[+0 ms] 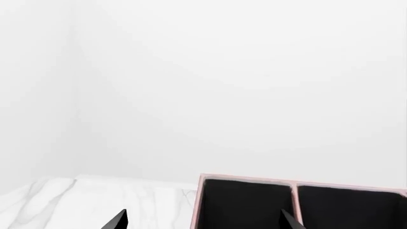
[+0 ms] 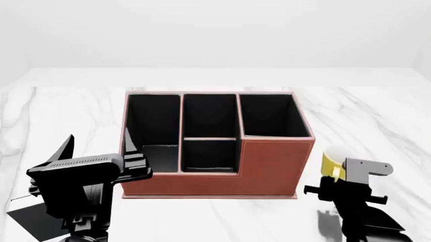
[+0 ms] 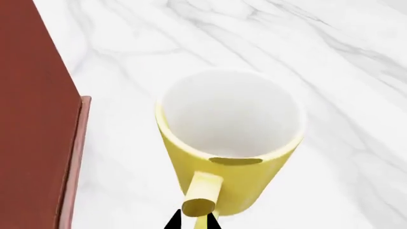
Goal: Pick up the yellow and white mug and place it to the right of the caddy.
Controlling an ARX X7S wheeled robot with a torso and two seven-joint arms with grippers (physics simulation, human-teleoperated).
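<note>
The yellow and white mug [image 3: 232, 138] stands upright just right of the caddy [image 3: 32, 119], with a strip of marble between them. My right gripper [image 3: 192, 223] is shut on its yellow loop handle [image 3: 202, 198]. In the head view the mug [image 2: 330, 160] shows beside the caddy's taller right corner [image 2: 276, 166], with the right gripper [image 2: 336, 177] at its near side. I cannot tell whether the mug rests on the table. My left gripper [image 2: 98, 150] is open and empty at the caddy's left end; its wrist view shows the fingertips spread [image 1: 203, 220] before two black compartments [image 1: 245, 205].
The white marble table [image 2: 377, 116] runs around the caddy to a white back wall. A flat black object [image 2: 23, 219] lies at the front left, partly hidden by my left arm.
</note>
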